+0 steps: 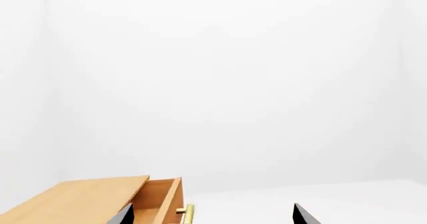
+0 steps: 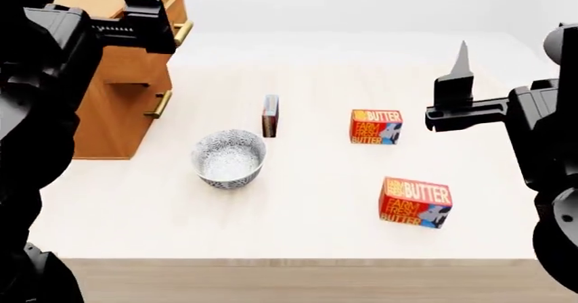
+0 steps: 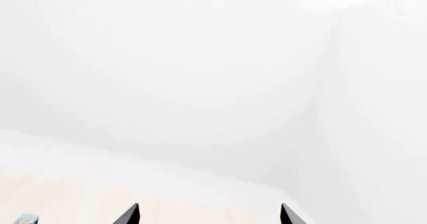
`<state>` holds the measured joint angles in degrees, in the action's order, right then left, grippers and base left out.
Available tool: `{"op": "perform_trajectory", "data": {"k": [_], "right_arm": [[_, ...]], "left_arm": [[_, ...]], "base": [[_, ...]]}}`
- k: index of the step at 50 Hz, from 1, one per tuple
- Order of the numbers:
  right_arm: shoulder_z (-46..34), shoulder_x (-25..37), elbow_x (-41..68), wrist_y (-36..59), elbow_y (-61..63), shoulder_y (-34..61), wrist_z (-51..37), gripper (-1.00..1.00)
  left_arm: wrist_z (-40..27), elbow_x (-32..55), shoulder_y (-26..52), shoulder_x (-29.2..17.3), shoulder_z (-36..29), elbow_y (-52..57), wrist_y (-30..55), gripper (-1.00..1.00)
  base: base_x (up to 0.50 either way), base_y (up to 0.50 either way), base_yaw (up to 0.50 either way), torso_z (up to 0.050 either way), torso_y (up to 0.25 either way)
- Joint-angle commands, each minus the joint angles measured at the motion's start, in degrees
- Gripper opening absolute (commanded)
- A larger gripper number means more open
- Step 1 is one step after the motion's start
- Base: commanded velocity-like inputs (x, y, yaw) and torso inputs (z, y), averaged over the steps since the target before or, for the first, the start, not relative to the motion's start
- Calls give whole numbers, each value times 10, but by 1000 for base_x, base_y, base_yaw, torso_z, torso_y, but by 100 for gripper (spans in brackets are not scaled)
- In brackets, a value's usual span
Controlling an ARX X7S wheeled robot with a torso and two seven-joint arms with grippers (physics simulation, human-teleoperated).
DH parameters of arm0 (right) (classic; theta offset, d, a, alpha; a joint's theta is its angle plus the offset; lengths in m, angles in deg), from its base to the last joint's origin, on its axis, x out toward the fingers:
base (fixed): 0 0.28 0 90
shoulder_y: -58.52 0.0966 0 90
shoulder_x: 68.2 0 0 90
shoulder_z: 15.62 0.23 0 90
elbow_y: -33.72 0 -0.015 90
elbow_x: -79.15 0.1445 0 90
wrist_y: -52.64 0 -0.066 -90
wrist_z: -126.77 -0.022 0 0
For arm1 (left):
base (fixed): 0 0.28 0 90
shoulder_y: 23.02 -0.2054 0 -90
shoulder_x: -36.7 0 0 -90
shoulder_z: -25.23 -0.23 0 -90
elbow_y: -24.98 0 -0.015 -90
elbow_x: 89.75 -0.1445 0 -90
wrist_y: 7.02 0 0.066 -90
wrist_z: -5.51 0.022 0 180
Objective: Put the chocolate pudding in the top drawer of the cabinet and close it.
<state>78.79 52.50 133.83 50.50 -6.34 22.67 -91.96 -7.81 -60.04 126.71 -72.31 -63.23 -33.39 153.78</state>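
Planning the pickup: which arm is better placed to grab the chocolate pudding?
Probably the right. The right gripper is open, empty and over bare table, with only butter boxes between it and the chocolate pudding. The left gripper is up by the top drawer, already open.

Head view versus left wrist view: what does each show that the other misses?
Only the head view shows the small blue and red-brown chocolate pudding box standing on edge, the patterned bowl, two red-orange butter boxes, the lower drawer's brass handle and the right pincer. The left wrist view adds no object, only the bare wood inside the drawer. Both show the orange-brown wooden cabinet, its top drawer pulled open, and the open left pincer.
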Motion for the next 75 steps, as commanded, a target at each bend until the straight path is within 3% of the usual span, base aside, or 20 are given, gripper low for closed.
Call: {"op": "perform_trajectory", "data": {"k": [1, 52, 65, 75], "right_arm": [[11, 40, 158, -5, -22, 57, -96, 100], [-22, 91, 132, -89, -35, 22, -91, 100], [-37, 92, 122, -94, -41, 9, -101, 100], [-41, 97, 118, -104, -44, -5, -99, 100]], "left_arm": [[-3, 2, 65, -10, -4, -21, 22, 100], [-9, -12, 53, -24, -42, -51, -13, 100], [-23, -22, 176, 7, -78, -212, 64, 100], [3, -57, 252, 11, -140, -408, 33, 100]], "base": [[500, 0, 0, 50, 0], [471, 0, 0, 50, 0], [0, 0, 0, 0, 0], [0, 0, 0, 0, 0]]}}
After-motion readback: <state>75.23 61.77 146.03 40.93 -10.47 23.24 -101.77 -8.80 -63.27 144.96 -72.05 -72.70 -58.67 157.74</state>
